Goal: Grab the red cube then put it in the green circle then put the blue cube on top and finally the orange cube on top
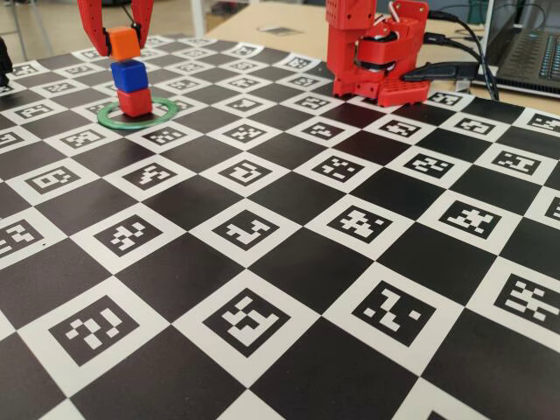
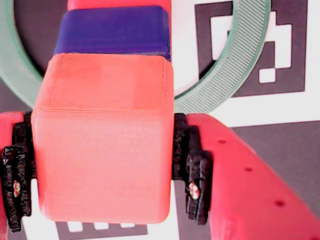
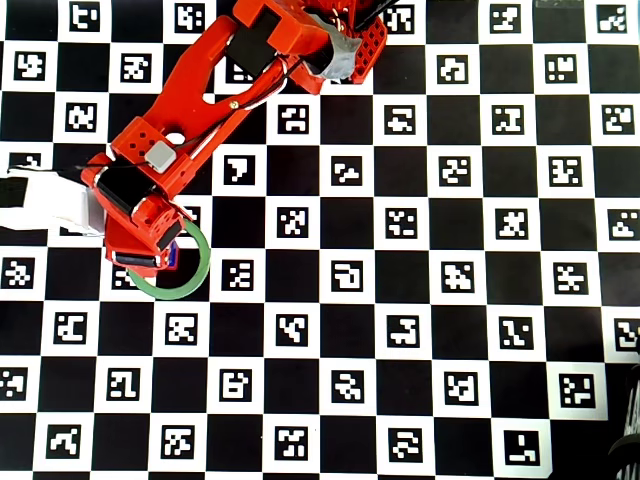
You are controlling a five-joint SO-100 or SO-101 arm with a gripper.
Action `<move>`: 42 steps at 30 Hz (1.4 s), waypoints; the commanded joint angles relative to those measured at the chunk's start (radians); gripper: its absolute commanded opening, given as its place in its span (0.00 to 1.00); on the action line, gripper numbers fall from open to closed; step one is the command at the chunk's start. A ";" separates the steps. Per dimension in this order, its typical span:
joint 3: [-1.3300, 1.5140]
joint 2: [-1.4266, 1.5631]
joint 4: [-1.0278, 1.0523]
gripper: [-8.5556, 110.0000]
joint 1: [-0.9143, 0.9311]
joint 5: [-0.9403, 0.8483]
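The small bright-orange plastic cube (image 1: 122,42) sits clamped between the jaws of the red two-finger claw (image 1: 122,44), resting on or just above the deep-blue plastic cube (image 1: 129,76), which tops the matte red cube (image 1: 135,101) inside the thin green ring (image 1: 136,114). The tower leans slightly off-square, so a sideways drag on release could well topple it. Around the claw the chequered marker board (image 1: 289,262) is bare; only the arm's red base (image 1: 376,52) stands well apart, blocking nothing.

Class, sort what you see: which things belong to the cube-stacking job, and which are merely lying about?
Job:
red cube
blue cube
orange cube
green circle
gripper, shut on the orange cube

Lying about:
laptop
cables
checkered marker mat
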 commanded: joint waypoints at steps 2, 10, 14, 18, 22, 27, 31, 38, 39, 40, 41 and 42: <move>-0.003 0.129 -0.015 0.16 0.011 -0.006; 0.021 0.135 -0.031 0.16 0.009 -0.003; 0.026 0.135 -0.037 0.16 0.006 0.000; 0.026 0.135 -0.040 0.16 0.005 0.002; 0.032 0.135 -0.040 0.16 0.005 0.002; 0.041 0.135 -0.038 0.17 0.005 0.005; 0.043 0.135 -0.035 0.31 0.006 0.000; 0.040 0.135 -0.032 0.41 0.006 -0.002; 0.040 0.135 -0.032 0.41 0.006 -0.002; 0.038 0.135 -0.032 0.42 0.006 0.000; 0.035 0.135 -0.032 0.42 0.008 0.000; 0.031 0.135 -0.032 0.43 0.008 0.005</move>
